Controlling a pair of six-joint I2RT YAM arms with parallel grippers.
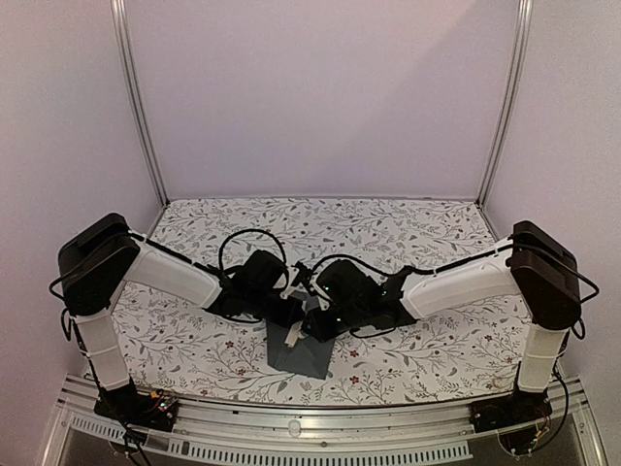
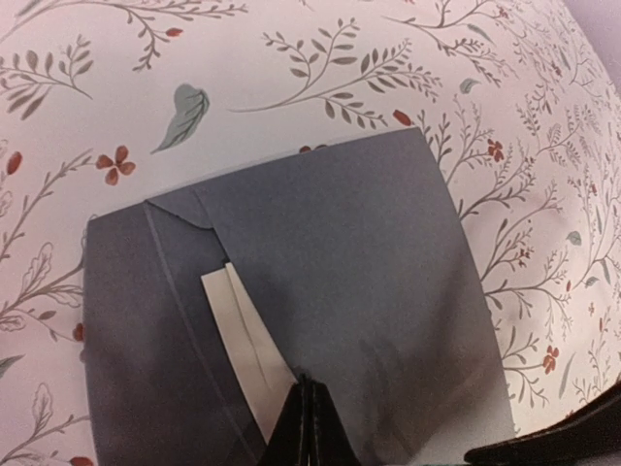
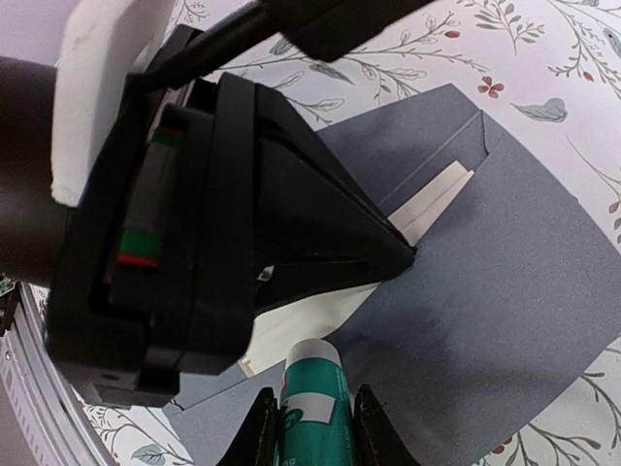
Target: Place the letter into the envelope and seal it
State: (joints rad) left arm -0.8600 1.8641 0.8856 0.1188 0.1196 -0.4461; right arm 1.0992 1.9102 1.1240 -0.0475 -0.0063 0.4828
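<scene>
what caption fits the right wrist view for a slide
Right fingers grip a teal tube over the grey envelope.

Plain pale lilac walls (image 1: 320, 87) close the booth on three sides, with aluminium posts (image 1: 138, 97) at the back corners. Below spreads a floral tablecloth (image 1: 408, 228) of grey sprigs and red blossoms, edged nearside by a slotted metal rail (image 1: 320, 425). The light is soft and even.

Table (image 1: 388, 419), floral cloth (image 1: 437, 233); dark grey envelope (image 1: 299, 357) flat on cloth, near front edge.
</scene>
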